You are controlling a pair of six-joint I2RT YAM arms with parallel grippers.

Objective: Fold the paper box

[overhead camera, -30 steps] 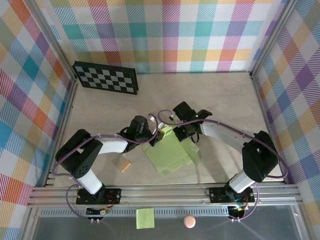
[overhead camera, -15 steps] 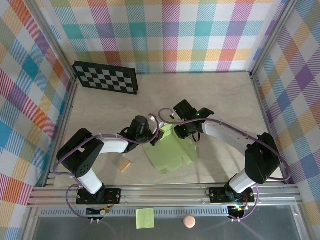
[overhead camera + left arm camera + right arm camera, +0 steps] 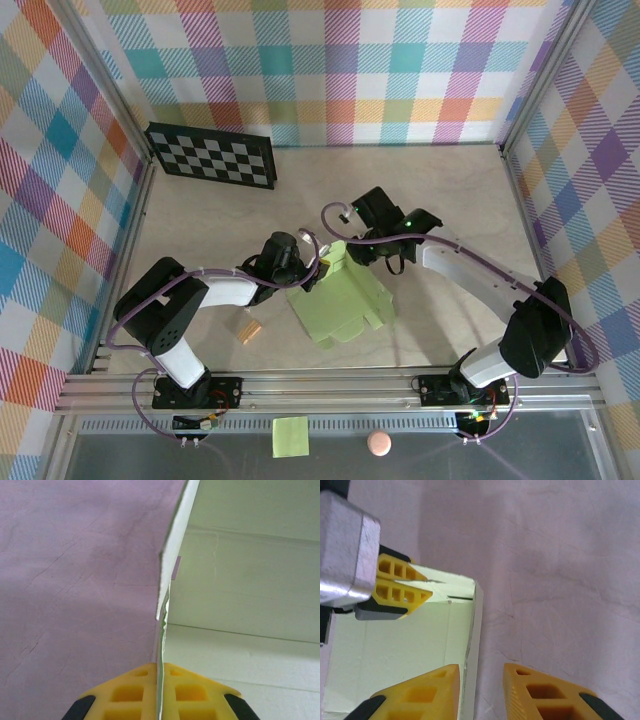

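Note:
The paper box [image 3: 340, 303], pale lime-green card with flaps partly raised, lies in the middle of the table. My left gripper [image 3: 313, 275] is at its left far corner. In the left wrist view this gripper [image 3: 161, 666] is shut on the thin edge of an upright flap of the paper box [image 3: 245, 580]. My right gripper [image 3: 362, 253] hovers at the box's far edge. In the right wrist view its yellow fingers [image 3: 425, 690] stand apart, and the right gripper [image 3: 480, 672] is open above the edge of an upright wall of the box [image 3: 420, 640], clear of it. The left gripper [image 3: 426, 587] pinches the far corner there.
A checkerboard [image 3: 210, 155] lies at the far left by the plaid wall. A small tan block [image 3: 249, 328] sits left of the box. A yellow-green sticky note [image 3: 290, 437] and a pink ball [image 3: 378, 442] lie in front of the metal rail [image 3: 330, 385].
My right gripper has opened, let go of the box wall and drawn back a little toward the far right. The left gripper has kept its pinch on the flap.

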